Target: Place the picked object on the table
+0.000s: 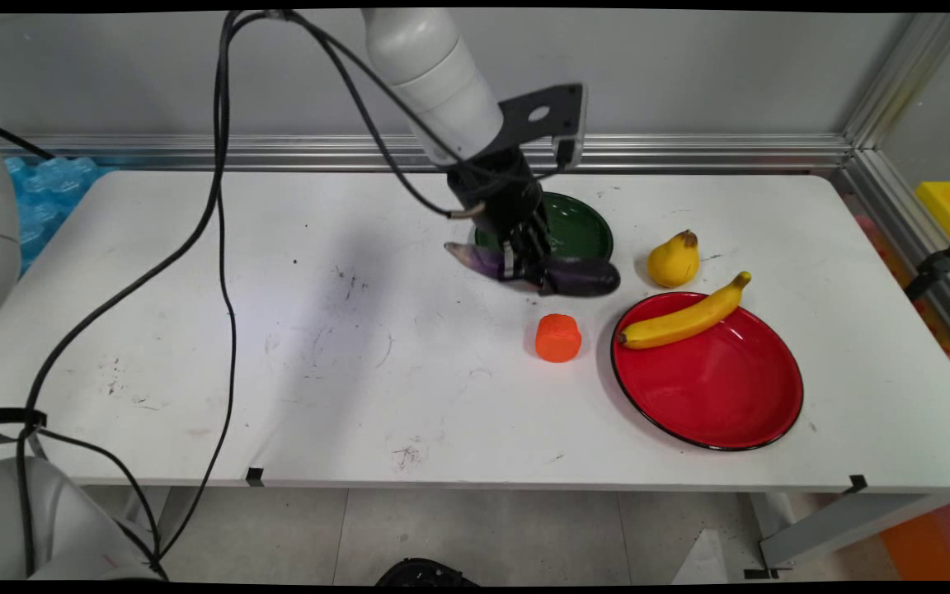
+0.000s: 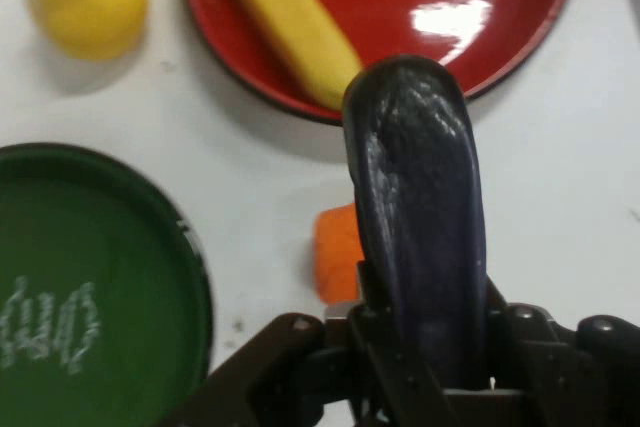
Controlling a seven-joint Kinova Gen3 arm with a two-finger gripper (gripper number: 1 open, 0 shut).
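My gripper is shut on a dark purple eggplant, gripping it near its middle. The eggplant hangs level at the front edge of a green plate, well above the table. An orange cup-shaped piece stands just in front of it. A yellow pear sits to the right. A banana lies across the back rim of a red plate.
Black cables hang from the arm over the table's left half. An aluminium rail runs along the table's back and right side. A yellow box stands beyond the right edge.
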